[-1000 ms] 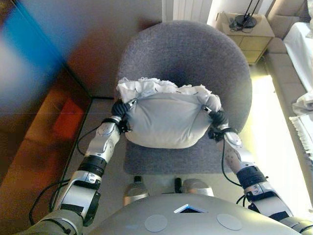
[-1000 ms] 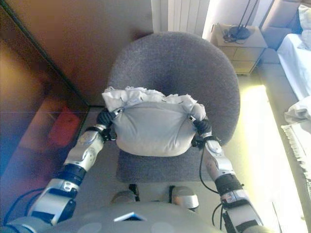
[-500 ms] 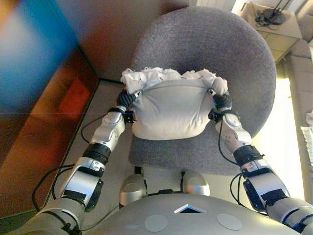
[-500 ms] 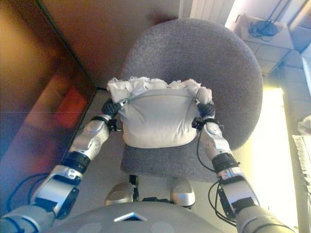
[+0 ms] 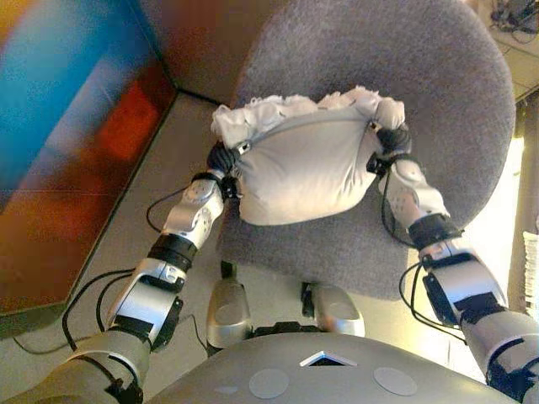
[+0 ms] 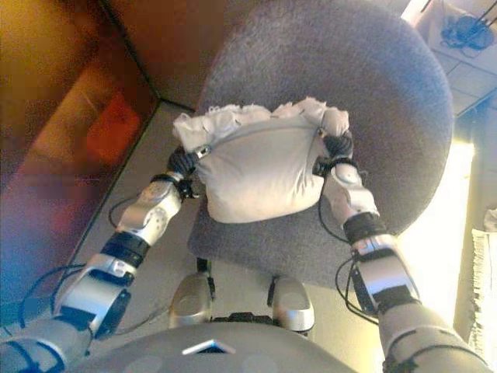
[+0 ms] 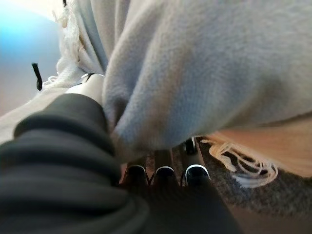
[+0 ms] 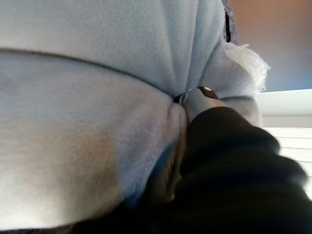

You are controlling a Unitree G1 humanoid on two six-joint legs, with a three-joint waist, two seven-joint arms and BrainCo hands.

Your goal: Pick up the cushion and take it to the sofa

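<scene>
A light grey cushion (image 5: pixel 307 168) with a white frilled edge hangs between my two hands over the seat of a round grey chair (image 5: pixel 438 93). My left hand (image 5: pixel 223 158) grips its left corner and my right hand (image 5: pixel 392 139) grips its right corner, a little higher. In the left wrist view my fingers (image 7: pixel 165 173) curl under the cushion (image 7: pixel 204 63) with its fringe beside them. In the right wrist view my thumb (image 8: pixel 197 97) presses into the cushion (image 8: pixel 87 97). Only the edge of a sofa is in view.
A reddish-brown wooden wall or cabinet (image 5: pixel 76 151) runs along the left, close to the chair. A small bedside cabinet (image 6: pixel 466 47) stands at the far right behind the chair. Pale floor (image 5: pixel 135 219) shows between the chair and the wooden wall.
The whole picture has shifted and turned, so the camera has moved. The cushion stays gripped in both hands, and its right corner now sits higher than its left.
</scene>
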